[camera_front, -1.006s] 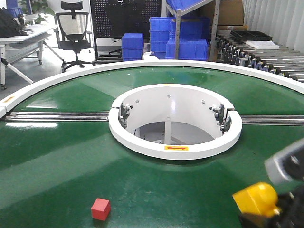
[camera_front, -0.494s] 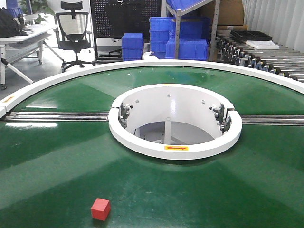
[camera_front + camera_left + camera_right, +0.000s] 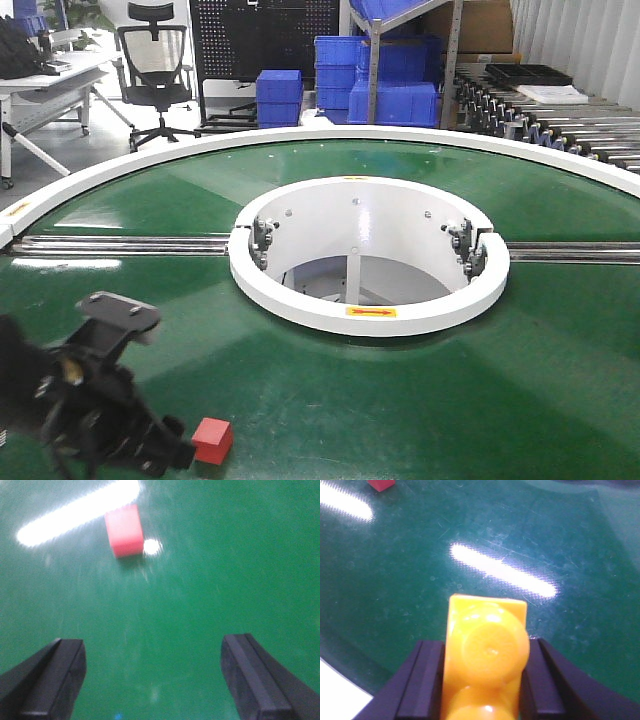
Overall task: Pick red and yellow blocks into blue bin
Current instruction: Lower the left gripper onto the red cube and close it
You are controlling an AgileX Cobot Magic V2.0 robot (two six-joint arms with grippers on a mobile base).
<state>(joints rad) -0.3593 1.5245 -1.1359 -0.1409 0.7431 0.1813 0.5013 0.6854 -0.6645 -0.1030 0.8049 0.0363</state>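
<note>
Red cube (image 3: 212,441): sits flat on the green surface (image 3: 400,400), near edge, left of centre. Looks like a small, rigid, matte block, probably light, with no give and not fragile. The flat parallel faces are the obvious hold: pinch two opposite sides, pads square to them, low enough not to tip it. In the left wrist view the cube (image 3: 124,530) is blurred and lies ahead and a bit left of the gap, so alignment needs correcting before closing.

Left claw (image 3: 152,680): released, fingers spread wide, nothing between them. In the front view it is low at the near left, tip just beside the cube; can't tell if touching, likely not.

Yellow brick (image 3: 487,650): grasped in the right claw (image 3: 484,680), clenched on its two long sides, round stud facing the camera, held above the surface. Glossy hard plastic, light, probably a little slippery, so side grip is right. Right claw is not in the front view.

Blue bin: none in view but those on the far shelving.

Surface: smooth glossy green table top with a curved white rim and strong light streaks. A white ring (image 3: 370,315) sits in the middle, and a steel strip (image 3: 120,243) crosses the table top left to right.

Room, far: blue crates (image 3: 390,70) on shelving, office chair (image 3: 155,60) far left, roller conveyor (image 3: 560,120) far right.
</note>
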